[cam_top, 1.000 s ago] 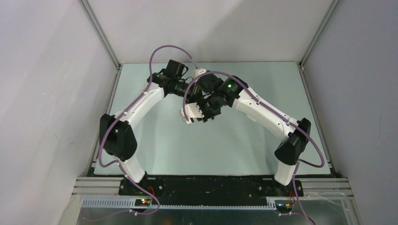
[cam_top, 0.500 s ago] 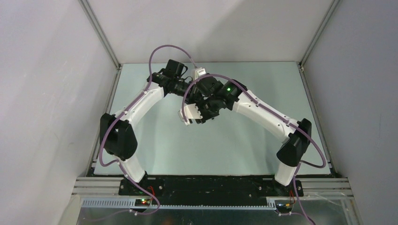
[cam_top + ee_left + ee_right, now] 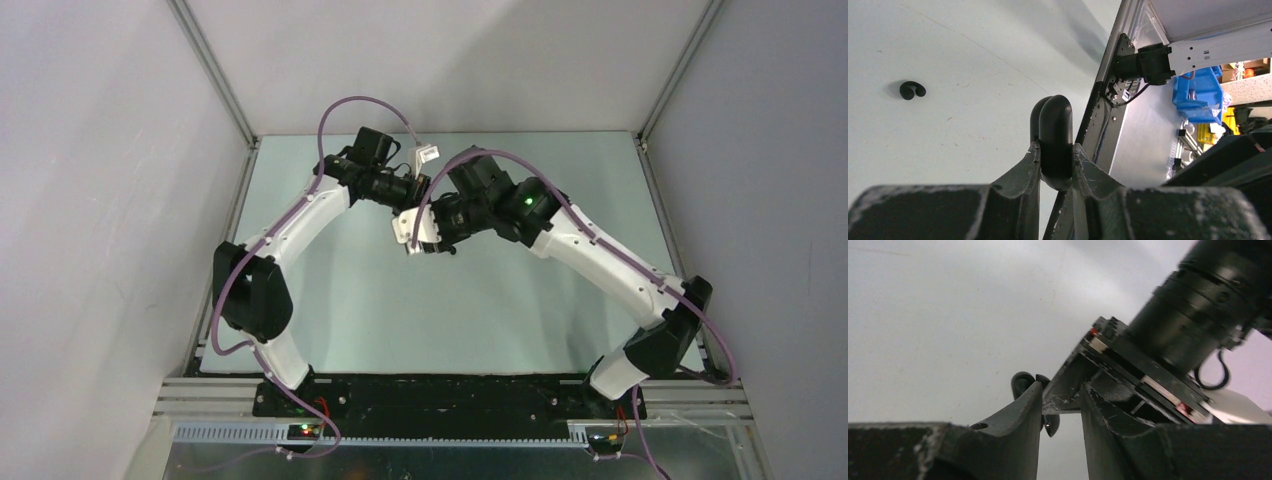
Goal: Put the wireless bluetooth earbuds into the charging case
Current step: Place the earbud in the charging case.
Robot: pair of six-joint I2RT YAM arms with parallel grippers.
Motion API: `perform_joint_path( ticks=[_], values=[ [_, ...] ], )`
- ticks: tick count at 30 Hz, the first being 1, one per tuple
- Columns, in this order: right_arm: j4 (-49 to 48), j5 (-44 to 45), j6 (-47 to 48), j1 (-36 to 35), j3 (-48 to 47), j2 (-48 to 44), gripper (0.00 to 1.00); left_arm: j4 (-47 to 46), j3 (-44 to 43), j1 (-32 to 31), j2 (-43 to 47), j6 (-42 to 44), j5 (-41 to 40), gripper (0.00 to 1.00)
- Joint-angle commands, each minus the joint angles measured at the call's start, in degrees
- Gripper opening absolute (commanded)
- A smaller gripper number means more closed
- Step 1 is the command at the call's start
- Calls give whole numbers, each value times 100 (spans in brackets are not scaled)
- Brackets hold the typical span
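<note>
Your right claw [image 3: 1061, 387] is spreading its jaws, where a second ago it was nearly closed, and nothing is showing between them now. In the top view its arm is swinging toward the right of the frame. Your left claw [image 3: 1054, 150] is staying clenched on the black charging case [image 3: 1055, 120], holding it edge-on at the centre of the left wrist frame. I am reading that as something just let go at the case, though I cannot see inside to confirm it. One black earbud [image 3: 912, 90] is lying on the surface [image 3: 973, 45] at the upper left, well apart from the case, so you are not finishing yet.
</note>
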State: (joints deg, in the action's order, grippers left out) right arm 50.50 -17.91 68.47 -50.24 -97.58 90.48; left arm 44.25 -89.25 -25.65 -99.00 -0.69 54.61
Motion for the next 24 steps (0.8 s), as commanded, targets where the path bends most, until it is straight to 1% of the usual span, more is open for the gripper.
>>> perform_joint_path(
  ticks=[1,4,6,9,11,15,19,24],
  values=[
    [-541,-632,-661,301,-17,-534,38,-15,-58,-11,77,-89,203,0],
    [-719,-978,-1061,516,291,-892,39,-7,-49,-2,90,-95,188,0],
    [-1131,-1069,-1266,636,848,-1264,41,-12,-48,-4,85,-101,193,0],
    [-1797,-1108,-1301,700,1918,-1836,44,-7,-57,-2,70,-116,207,0],
    [-1891,-1127,-1280,700,2230,-1931,41,-13,-60,-2,73,-130,203,0],
    [-1852,-1198,-1319,672,2297,-1791,33,-12,-45,-1,93,-133,171,0],
    [-1943,-1194,-1174,607,2302,-1648,30,-13,-23,-1,126,-142,142,0],
    [-2049,-1165,-939,552,2305,-1501,30,-13,-30,-3,144,-138,113,0]
  ],
)
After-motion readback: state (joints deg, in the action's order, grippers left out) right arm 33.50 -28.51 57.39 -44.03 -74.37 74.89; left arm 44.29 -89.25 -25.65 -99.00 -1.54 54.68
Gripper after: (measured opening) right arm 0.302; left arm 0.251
